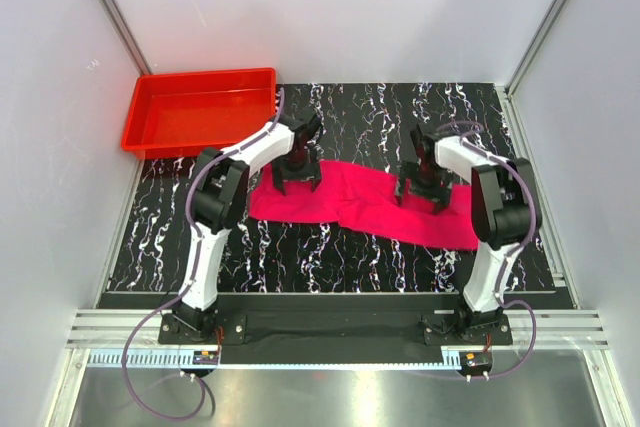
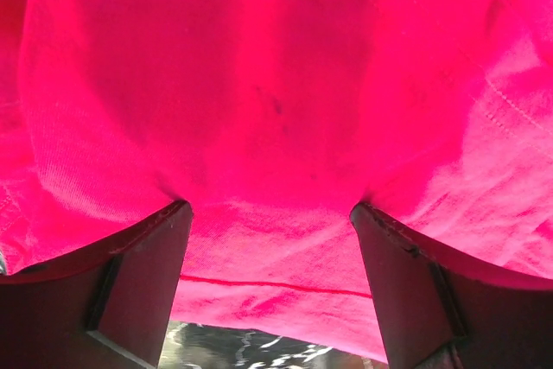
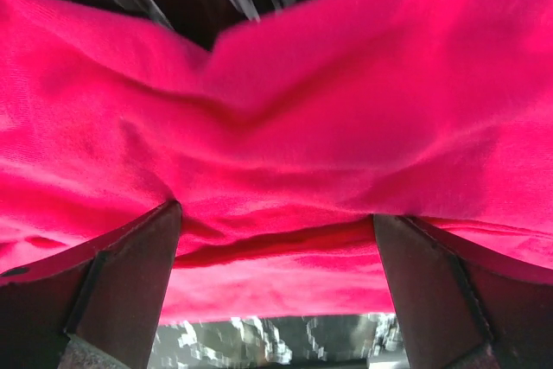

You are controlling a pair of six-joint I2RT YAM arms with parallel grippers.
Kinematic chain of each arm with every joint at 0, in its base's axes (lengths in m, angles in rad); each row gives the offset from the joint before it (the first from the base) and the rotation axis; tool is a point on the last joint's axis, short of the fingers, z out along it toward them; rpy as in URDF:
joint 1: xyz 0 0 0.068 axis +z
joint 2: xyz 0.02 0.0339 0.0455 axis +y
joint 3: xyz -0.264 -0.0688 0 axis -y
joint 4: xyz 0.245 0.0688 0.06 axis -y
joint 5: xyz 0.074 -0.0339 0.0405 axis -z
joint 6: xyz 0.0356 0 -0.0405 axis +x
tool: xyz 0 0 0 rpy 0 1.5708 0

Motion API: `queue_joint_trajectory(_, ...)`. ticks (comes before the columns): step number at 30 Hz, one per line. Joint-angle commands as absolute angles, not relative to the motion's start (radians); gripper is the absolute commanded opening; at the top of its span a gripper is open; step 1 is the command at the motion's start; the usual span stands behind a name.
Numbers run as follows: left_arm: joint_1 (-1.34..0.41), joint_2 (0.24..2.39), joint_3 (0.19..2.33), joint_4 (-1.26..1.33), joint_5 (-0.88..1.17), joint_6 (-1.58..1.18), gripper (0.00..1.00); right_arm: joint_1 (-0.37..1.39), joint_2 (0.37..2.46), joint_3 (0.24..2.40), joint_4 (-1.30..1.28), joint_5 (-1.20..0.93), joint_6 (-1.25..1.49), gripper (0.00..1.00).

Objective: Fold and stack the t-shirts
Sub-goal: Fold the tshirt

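Note:
The magenta-pink t-shirt (image 1: 360, 202) lies as a wide, folded band across the middle of the black marbled table. My left gripper (image 1: 297, 179) points down on its left part, jaws spread wide. In the left wrist view the t-shirt (image 2: 276, 84) fills the frame, and the left gripper (image 2: 270, 209) is open with both tips touching the cloth near a hem. My right gripper (image 1: 422, 192) stands on the right part of the band. In the right wrist view the right gripper (image 3: 276, 213) is open, its tips sunk into a wrinkled fold of the t-shirt (image 3: 302, 110).
A red tray (image 1: 150, 107) stands at the back left corner, partly off the table (image 1: 300, 257). White walls enclose the back and both sides. A metal rail runs along the near edge by the arm bases.

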State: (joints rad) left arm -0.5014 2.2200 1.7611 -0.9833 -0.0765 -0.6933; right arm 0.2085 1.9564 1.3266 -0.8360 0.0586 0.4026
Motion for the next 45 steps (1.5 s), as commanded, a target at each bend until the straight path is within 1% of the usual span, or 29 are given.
queue_joint_trajectory(1,-0.517,2.347,1.817,-0.907,0.03,-0.494,0.81,0.209,1.886,1.155,-0.928,0.009,0.503,1.0)
queue_joint_trajectory(3,-0.528,2.38,1.856,-0.881,0.087,-0.413,0.81,0.21,1.826,1.074,-0.902,-0.097,0.535,1.0)
queue_joint_trajectory(4,-0.531,2.407,1.894,-0.912,0.168,-0.399,0.81,0.212,1.777,1.049,-0.878,-0.127,0.54,1.0)
queue_joint_trajectory(5,-0.531,2.442,1.996,-0.929,0.213,-0.385,0.79,0.215,1.757,1.013,-0.868,-0.152,0.548,1.0)
queue_joint_trajectory(6,-0.534,2.497,2.04,-0.945,0.247,-0.377,0.79,0.219,1.74,0.996,-0.856,-0.203,0.546,1.0)
queue_joint_trajectory(9,-0.532,2.571,2.175,-0.953,0.456,-0.391,0.79,0.241,1.698,0.959,-0.818,-0.261,0.546,1.0)
queue_joint_trajectory(12,-0.519,2.638,2.233,-0.917,0.523,-0.454,0.79,0.288,1.695,0.954,-0.795,-0.287,0.563,1.0)
queue_joint_trajectory(14,-0.503,2.649,2.217,-0.797,0.604,-0.545,0.8,0.339,1.709,0.963,-0.77,-0.304,0.601,1.0)
queue_joint_trajectory(15,-0.482,2.66,2.221,-0.758,0.694,-0.584,0.79,0.354,1.729,0.965,-0.741,-0.342,0.62,1.0)
queue_joint_trajectory(17,-0.462,2.735,2.247,-0.654,0.791,-0.662,0.79,0.4,1.747,0.976,-0.704,-0.385,0.685,1.0)
queue_joint_trajectory(19,-0.451,2.796,2.333,-0.608,0.939,-0.742,0.8,0.423,1.77,0.986,-0.649,-0.461,0.731,1.0)
queue_joint_trajectory(21,-0.453,2.823,2.359,-0.606,0.965,-0.752,0.8,0.455,1.779,1.021,-0.634,-0.527,0.782,1.0)
queue_joint_trajectory(23,-0.454,2.81,2.318,-0.569,0.971,-0.749,0.81,0.469,1.775,1.055,-0.623,-0.569,0.814,1.0)
queue_joint_trajectory(26,-0.402,2.706,2.235,-0.546,0.918,-0.73,0.84,0.474,1.756,1.095,-0.62,-0.658,0.824,1.0)
queue_joint_trajectory(28,-0.364,2.568,2.18,-0.477,0.878,-0.756,0.86,0.472,1.752,1.155,-0.676,-0.663,0.798,1.0)
queue_joint_trajectory(30,-0.318,2.476,2.2,-0.494,0.873,-0.767,0.88,0.472,1.75,1.212,-0.769,-0.634,0.717,1.0)
queue_joint_trajectory(32,-0.299,2.433,2.288,-0.563,0.868,-0.732,0.92,0.472,1.747,1.307,-0.84,-0.595,0.623,1.0)
queue_joint_trajectory(33,-0.288,2.406,2.305,-0.613,0.876,-0.721,0.93,0.472,1.746,1.337,-0.912,-0.547,0.592,1.0)
queue_joint_trajectory(35,-0.287,2.317,2.309,-0.638,0.888,-0.707,0.93,0.472,1.743,1.416,-0.977,-0.461,0.514,1.0)
queue_joint_trajectory(36,-0.287,2.286,2.287,-0.649,0.905,-0.704,0.93,0.472,1.747,1.443,-1.039,-0.424,0.488,1.0)
queue_joint_trajectory(37,-0.287,2.211,2.26,-0.67,0.904,-0.7,0.93,0.472,1.749,1.497,-1.064,-0.385,0.462,1.0)
queue_joint_trajectory(38,-0.29,2.171,2.228,-0.679,0.899,-0.68,0.93,0.472,1.752,1.524,-1.083,-0.311,0.415,1.0)
queue_joint_trajectory(40,-0.29,2.082,2.119,-0.741,0.839,-0.644,0.93,0.472,1.781,1.604,-1.111,-0.243,0.364,1.0)
queue_joint_trajectory(41,-0.29,2.003,2.082,-0.77,0.804,-0.594,0.93,0.472,1.798,1.636,-1.114,-0.189,0.31,1.0)
queue_joint_trajectory(42,-0.291,1.958,2.009,-0.837,0.726,-0.568,0.92,0.472,1.856,1.675,-1.13,-0.161,0.284,1.0)
queue_joint_trajectory(43,-0.29,1.918,1.97,-0.86,0.691,-0.546,0.92,0.472,1.893,1.766,-1.144,-0.134,0.264,1.0)
queue_joint_trajectory(44,-0.29,1.829,1.916,-0.871,0.668,-0.513,0.92,0.471,1.934,1.819,-1.16,-0.092,0.224,1.0)
queue_joint_trajectory(45,-0.29,1.788,1.872,-0.888,0.623,-0.499,0.92,0.471,2.024,1.874,-1.198,-0.071,0.213,1.0)
